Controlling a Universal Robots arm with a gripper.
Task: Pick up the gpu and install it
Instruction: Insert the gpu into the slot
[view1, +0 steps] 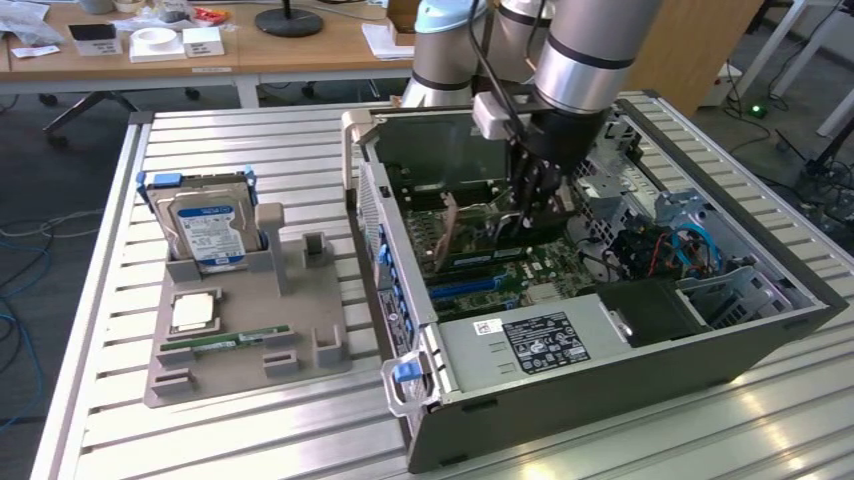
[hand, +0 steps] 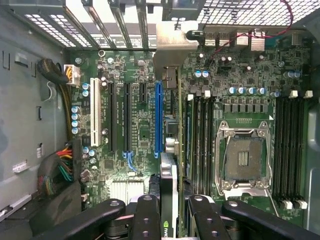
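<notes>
Black fingers (hand: 147, 220) of the gripper (hand: 172, 212) sit closest, pinched on both sides of the gpu (hand: 169, 177) and holding it. We see the gpu from its thin edge. It is a long flat card, dark and silver, with a small green mark near the fingers and a shiny metal plate (hand: 175, 42) at its far end. It hangs over the green motherboard (hand: 135, 75), just beside the long blue slot (hand: 158, 117). I cannot tell if it touches the board. In the exterior view, the arm (view1: 587, 50) reaches down into the open computer case (view1: 601, 370). On the exterior view's left, a hard drive (view1: 207, 225) stands on a grey tray (view1: 247, 360).
</notes>
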